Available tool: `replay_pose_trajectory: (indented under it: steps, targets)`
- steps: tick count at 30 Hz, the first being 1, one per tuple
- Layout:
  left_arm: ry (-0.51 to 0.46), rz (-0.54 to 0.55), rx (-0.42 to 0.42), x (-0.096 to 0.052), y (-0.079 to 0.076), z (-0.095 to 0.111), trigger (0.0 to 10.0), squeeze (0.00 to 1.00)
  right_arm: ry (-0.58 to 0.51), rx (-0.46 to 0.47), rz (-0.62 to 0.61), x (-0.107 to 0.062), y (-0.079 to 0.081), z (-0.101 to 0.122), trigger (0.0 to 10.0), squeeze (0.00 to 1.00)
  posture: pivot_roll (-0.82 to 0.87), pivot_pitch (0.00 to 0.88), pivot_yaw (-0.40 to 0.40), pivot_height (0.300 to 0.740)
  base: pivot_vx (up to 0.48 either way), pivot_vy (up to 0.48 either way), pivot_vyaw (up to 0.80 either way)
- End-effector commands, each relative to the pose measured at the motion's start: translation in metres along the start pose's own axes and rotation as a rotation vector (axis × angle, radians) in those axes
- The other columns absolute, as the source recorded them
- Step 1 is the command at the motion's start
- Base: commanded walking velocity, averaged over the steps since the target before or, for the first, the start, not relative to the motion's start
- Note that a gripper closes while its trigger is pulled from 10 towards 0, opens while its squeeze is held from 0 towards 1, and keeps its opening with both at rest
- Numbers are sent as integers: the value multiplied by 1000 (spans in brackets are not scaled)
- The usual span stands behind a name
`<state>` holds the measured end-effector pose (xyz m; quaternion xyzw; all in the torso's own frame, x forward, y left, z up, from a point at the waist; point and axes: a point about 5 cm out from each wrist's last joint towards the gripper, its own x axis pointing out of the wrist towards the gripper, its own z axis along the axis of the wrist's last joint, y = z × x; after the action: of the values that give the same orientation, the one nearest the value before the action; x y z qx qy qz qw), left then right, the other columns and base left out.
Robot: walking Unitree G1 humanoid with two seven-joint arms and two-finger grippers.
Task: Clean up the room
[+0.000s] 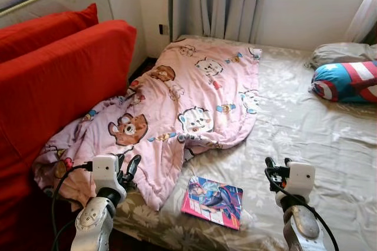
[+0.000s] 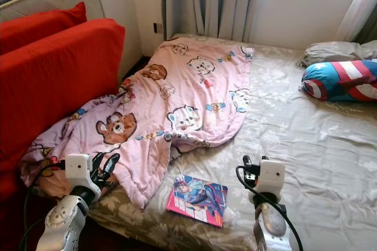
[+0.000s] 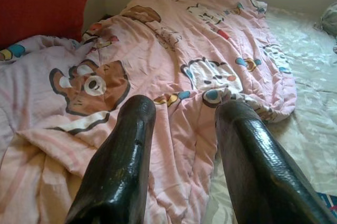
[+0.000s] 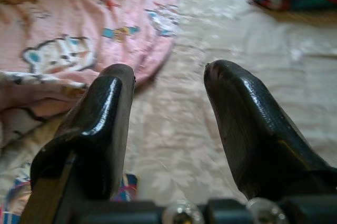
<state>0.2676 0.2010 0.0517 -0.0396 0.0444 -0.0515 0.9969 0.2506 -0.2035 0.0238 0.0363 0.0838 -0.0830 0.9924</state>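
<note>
Bed (image 1: 306,139) takes up most of the scene, grey-beige floral sheet, running back to the curtains (image 1: 218,0) and window wall. Red sofa (image 1: 53,80) butts against its left side. Pink cartoon quilt (image 1: 182,98) is spread crooked over the left half of the bed, near corner bunched and sagging off the edge by the sofa. Far right: grey pillow (image 1: 341,53) with a blue/red/white star-pattern cushion (image 1: 347,81) just in front of it, touching. Small item: a colourful book (image 1: 213,201) flat on the sheet near the front edge, just beside the quilt's near fold, between the two arms. Left gripper (image 1: 128,170) sits low over the quilt's bunched corner, fingers spread wide, nothing between them; wrist view looks straight along the quilt. Right gripper (image 4: 168,84) hovers over bare sheet to the right of the book, also wide open and empty. My read: tidy-up not started; likely first move is the quilt or the book. For the quilt: left should bite a thick fold at the corner, not a single layer, then lift before pulling so it doesn't drag the book off the edge. For the book: thin and flat on soft bedding, so come in low from the side and pinch an edge or the spine.
</note>
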Motion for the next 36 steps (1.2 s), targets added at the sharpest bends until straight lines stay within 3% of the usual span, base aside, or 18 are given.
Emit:
replay_pose_trajectory:
  steps: [1,17,36]
  targets:
    - [-10,10,-5,-1,3,3,10000,0,-24,25,-34,-1,-4,4,10000,0,-50,43,-29,671,0,0,0]
    - [1,8,-7,-2,2,2,10000,0,45,18,13,1,7,-4,10000,0,-47,40,-25,661,0,0,0]
    - [18,0,2,-1,-1,0,10000,0,26,22,54,-2,13,-4,10000,0,-41,41,-23,651,0,0,0]
